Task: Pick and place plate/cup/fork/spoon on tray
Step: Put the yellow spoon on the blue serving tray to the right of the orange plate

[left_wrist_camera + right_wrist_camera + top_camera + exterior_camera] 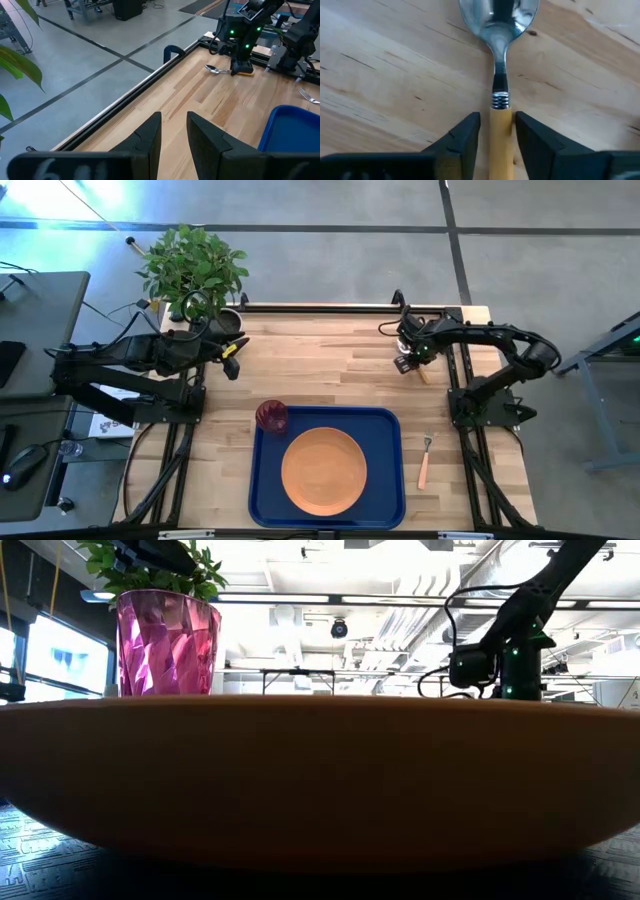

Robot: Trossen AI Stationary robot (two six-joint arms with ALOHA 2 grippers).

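The orange plate (pixel 323 470) lies on the blue tray (pixel 265 490) at the table's near middle. The dark-red cup (pixel 271 416) stands upright on the tray's far left corner. The fork (pixel 425 460) lies on the table right of the tray. The spoon (pixel 499 30) lies flat on the table at the far right. My right gripper (pixel 497 117) is down at the table, narrowly open, one finger on each side of the spoon's handle (pixel 501 135) just behind the metal collar. My left gripper (pixel 235 360) waits at the far left, narrowly open and empty. My right gripper's fingers come from above and lie across the spoon's handle (pixel 501 131). A strip of table shows between one finger (pixel 470 135) and the handle. The other finger (pixel 530 135) stands right against it; whether it touches, I cannot tell. The spoon lies flat on the table.
A potted plant (pixel 195 265) stands at the table's far left corner, close to my left gripper. A dark rail (pixel 150 80) runs along the table's far edge. Bare wood lies between the spoon and the tray.
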